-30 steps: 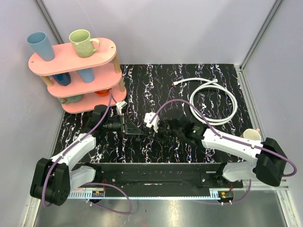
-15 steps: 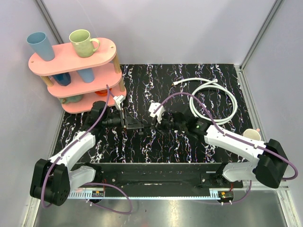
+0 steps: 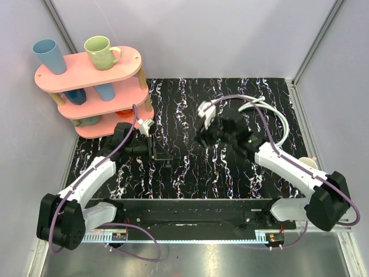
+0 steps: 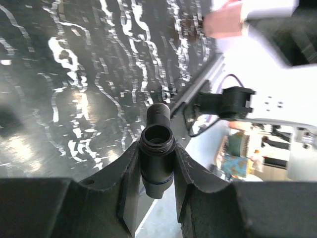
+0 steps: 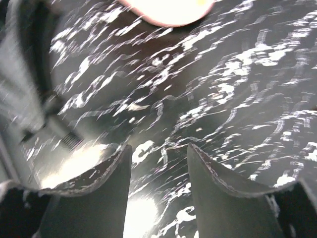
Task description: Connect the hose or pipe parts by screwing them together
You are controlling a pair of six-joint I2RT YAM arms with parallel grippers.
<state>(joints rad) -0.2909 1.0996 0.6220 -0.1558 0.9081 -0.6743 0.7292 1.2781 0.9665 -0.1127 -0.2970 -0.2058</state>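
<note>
A short black pipe fitting (image 4: 157, 166) with a threaded open end sits upright between the fingers (image 4: 128, 173) of my left gripper (image 4: 156, 148), which is shut on it. From above, that gripper (image 3: 154, 149) holds the black fitting (image 3: 164, 153) over the mat left of centre. A coiled white hose (image 3: 284, 128) lies at the back right, partly hidden by my right arm. My right gripper (image 3: 201, 137) hovers left of the coil, apart from the fitting. Its view shows the right gripper (image 5: 158, 147) open with only mat between the fingers.
A pink three-tier rack (image 3: 92, 75) with several cups stands at the back left, close behind the left gripper. Its pink base (image 5: 168, 7) shows at the top of the right wrist view. A cup (image 3: 305, 165) sits at the table's right edge. Grey walls enclose the black marbled mat (image 3: 184, 92).
My right gripper has let go at the black fitting, opened, and drawn back and to the right toward the hose coil. The left gripper has shifted slightly back, still holding the fitting.
</note>
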